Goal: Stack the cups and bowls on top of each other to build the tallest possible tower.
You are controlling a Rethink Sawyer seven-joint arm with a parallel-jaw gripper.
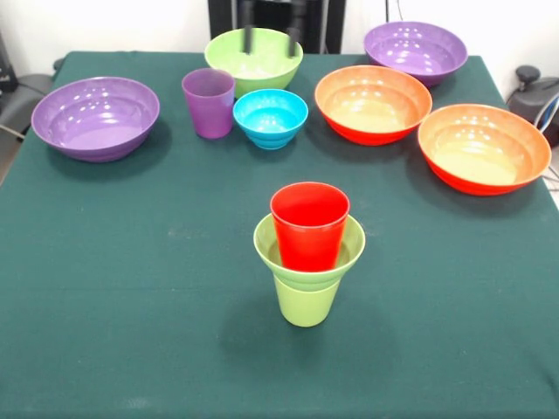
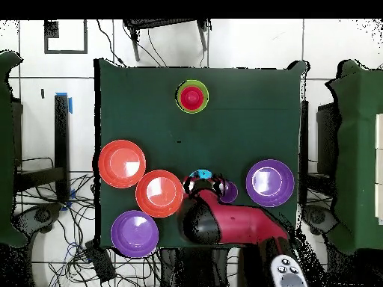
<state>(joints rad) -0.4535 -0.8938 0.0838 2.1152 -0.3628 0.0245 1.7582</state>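
The tower stands at the table's middle front: a lime-green cup carries the small lime-green bowl, and the red cup sits in that bowl. It also shows in the overhead view. The small blue bowl rests on the table beside the purple cup. My gripper hangs open and empty over the medium lime-green bowl at the far edge, its two dark fingers apart. The arm hides that bowl in the overhead view.
Two wide purple bowls stand at the far left and far right. Two wide orange bowls stand on the right. Green cloth covers the table.
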